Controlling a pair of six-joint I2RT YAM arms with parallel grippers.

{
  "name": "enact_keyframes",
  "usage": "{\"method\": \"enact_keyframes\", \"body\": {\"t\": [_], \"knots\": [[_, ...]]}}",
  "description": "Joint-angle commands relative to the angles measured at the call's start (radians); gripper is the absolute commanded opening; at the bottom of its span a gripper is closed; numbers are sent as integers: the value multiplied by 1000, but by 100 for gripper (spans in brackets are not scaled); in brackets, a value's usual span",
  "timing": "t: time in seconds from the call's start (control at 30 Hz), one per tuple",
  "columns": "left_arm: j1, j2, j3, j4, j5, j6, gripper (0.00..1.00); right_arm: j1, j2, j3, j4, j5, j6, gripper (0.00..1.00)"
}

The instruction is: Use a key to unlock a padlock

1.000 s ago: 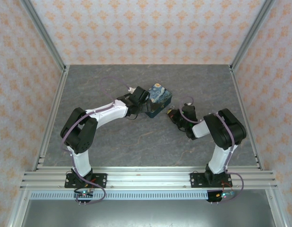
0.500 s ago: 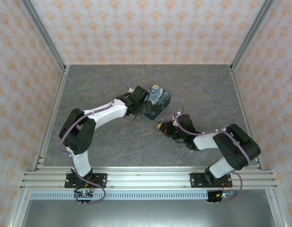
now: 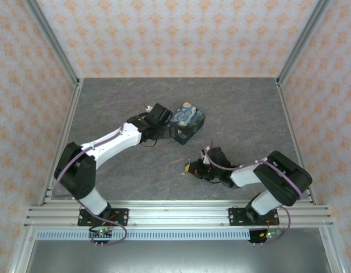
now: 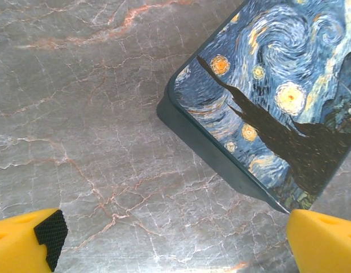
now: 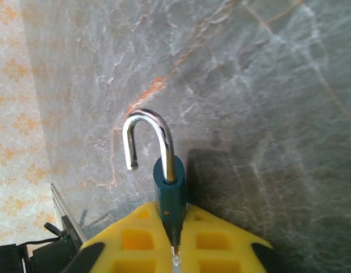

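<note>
My right gripper (image 5: pixel 172 211) is shut on the padlock (image 5: pixel 169 190), which has a dark teal body pinched between the yellow fingers (image 5: pixel 136 239). Its silver shackle (image 5: pixel 148 133) stands swung open, free end clear of the body, pointing away from the fingers over the stone table. A thin pale sliver (image 5: pixel 175 259) at the lock's base, deep between the fingers, may be the key; I cannot tell. From above, the right gripper (image 3: pixel 192 168) sits low at the table's near middle. My left gripper (image 4: pixel 175 227) is open and empty beside the starry-night tin (image 4: pixel 272 96).
The blue printed tin (image 3: pixel 189 118) lies at the table's middle, with the left gripper (image 3: pixel 174 132) at its near-left corner. Aluminium frame posts and patterned walls close in the sides and back. Bare grey marble (image 3: pixel 136 165) lies between the arms.
The right arm has carried the padlock from beside the tin toward the near edge and to the left, down low. The left arm has risen and drawn back a little by the tin.
</note>
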Motion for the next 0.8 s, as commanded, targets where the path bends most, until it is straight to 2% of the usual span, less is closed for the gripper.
{"method": "enact_keyframes", "body": {"t": [0.0,0.23,0.37,0.47,0.53,0.57,0.67,0.77], "knots": [[-5,-46,-21,-50,-22,5,100,2,-42,5,-98,9,-16,22],[-4,-88,-22,-73,-21,6,100,-19,-163,-16,-233,35,-34,42],[-2,-120,-19,-91,-33,6,100,-53,-294,-42,-314,44,-35,60],[2,-150,-14,-116,-66,7,100,-101,-442,-35,-442,59,-50,73],[5,-172,-10,-144,-135,7,100,-145,-559,2,-564,70,-86,88],[8,-181,-10,-154,-168,9,100,-165,-598,25,-628,77,-110,98],[17,-222,-10,-183,-322,23,100,-255,-686,116,-801,115,-187,99],[28,-285,-54,-145,-492,67,100,-355,-688,229,-949,216,-260,99]]}}
